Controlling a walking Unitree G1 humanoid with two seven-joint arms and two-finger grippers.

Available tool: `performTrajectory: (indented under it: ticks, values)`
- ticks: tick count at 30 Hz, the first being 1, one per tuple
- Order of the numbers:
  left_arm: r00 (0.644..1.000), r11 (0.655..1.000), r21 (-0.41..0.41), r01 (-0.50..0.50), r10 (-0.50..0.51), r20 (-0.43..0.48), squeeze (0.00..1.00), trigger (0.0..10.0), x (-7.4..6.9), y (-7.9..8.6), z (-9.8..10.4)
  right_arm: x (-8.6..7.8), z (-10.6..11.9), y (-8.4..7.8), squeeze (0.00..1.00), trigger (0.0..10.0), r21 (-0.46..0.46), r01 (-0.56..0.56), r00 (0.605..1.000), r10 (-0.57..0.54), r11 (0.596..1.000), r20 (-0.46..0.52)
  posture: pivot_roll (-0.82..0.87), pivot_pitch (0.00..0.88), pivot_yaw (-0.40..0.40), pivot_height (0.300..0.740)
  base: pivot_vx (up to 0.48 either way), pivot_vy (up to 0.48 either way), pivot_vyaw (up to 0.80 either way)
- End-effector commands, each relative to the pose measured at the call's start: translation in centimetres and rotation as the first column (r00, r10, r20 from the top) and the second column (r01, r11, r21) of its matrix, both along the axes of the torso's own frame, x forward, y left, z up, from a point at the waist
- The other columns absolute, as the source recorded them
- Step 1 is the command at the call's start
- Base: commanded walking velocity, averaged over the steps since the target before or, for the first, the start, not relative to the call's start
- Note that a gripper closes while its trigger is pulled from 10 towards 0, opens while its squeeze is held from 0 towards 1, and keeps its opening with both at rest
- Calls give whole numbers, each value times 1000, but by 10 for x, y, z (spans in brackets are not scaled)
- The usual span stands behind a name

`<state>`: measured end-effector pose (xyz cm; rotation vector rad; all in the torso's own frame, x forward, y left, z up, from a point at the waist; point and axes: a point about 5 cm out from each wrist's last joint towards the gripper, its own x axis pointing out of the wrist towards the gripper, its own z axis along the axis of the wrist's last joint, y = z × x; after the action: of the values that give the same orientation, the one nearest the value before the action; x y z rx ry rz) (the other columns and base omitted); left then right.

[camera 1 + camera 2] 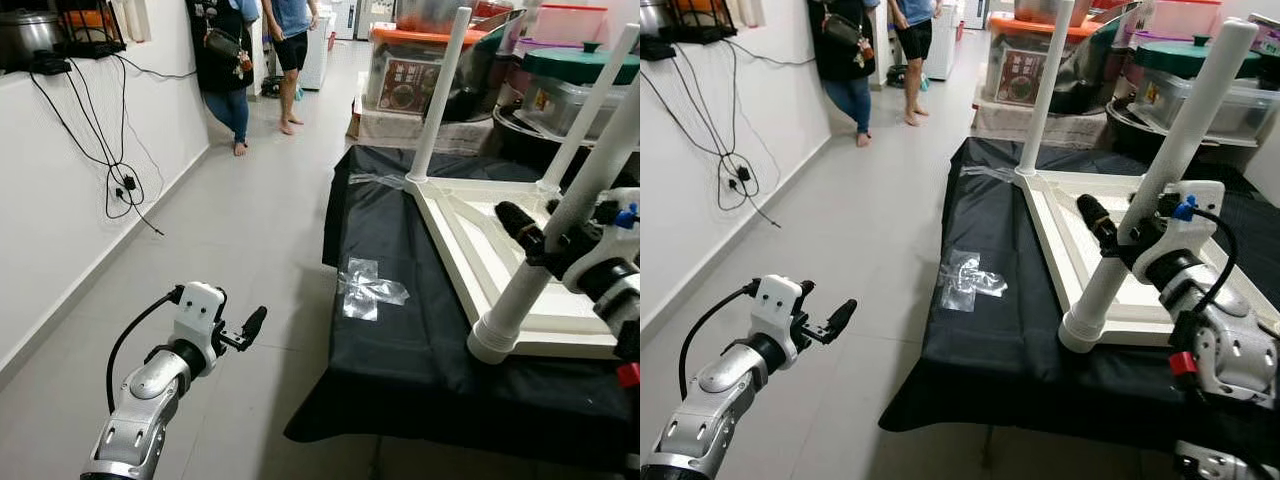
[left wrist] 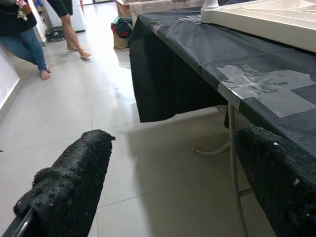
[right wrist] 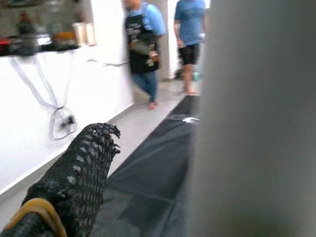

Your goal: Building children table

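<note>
A white children's table [image 1: 455,235] lies upside down on a black-covered table [image 1: 400,370], its round white legs pointing up. My right gripper [image 1: 1122,228] is open around the near leg [image 1: 590,165], about a third of the way up. One black finger [image 1: 517,224] sticks out on the left of that leg and the other is hidden behind it. A gap shows between finger [image 3: 84,168] and leg [image 3: 256,118] in the right wrist view. Two further legs [image 1: 441,95] [image 1: 592,105] stand at the back. My left gripper [image 1: 250,330] hangs open and empty over the floor, left of the black table.
A patch of clear tape [image 1: 368,290] sticks to the black cover. Storage boxes [image 1: 410,65] and bins are stacked behind the table. Two people [image 1: 228,60] stand at the far end of the tiled corridor. Cables [image 1: 112,165] hang on the left wall.
</note>
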<state>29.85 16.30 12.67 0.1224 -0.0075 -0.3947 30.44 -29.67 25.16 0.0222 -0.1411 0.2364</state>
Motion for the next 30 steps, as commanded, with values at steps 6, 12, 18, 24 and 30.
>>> performTrajectory:
  ticks: [6,12,18,24,30]
  values:
    - [1000,999,34,18,-17,-9,0,10000,2,-2,-3,13,-7,-18,0,10000,-84,-90,995,87,992,-42,36,0,-66,740,0,0,0]
    - [1000,999,34,16,-16,-9,0,10000,0,-2,-4,19,-7,-22,0,10000,-91,-108,994,104,990,-46,44,0,-72,740,0,0,0]
    - [1000,999,37,16,-15,-12,0,10000,-2,-1,-6,24,-5,-29,0,0,-102,-134,991,130,986,-43,51,0,-77,740,0,0,0]
    - [1000,999,37,20,-20,-13,0,10000,-2,-3,-6,26,-3,-33,0,0,-100,-145,989,144,984,-22,47,0,-75,740,0,0,0]
    - [1000,999,38,27,-27,-14,0,10000,-2,-5,-7,33,-3,-28,0,0,-57,-44,999,45,997,12,45,0,-73,740,0,0,0]
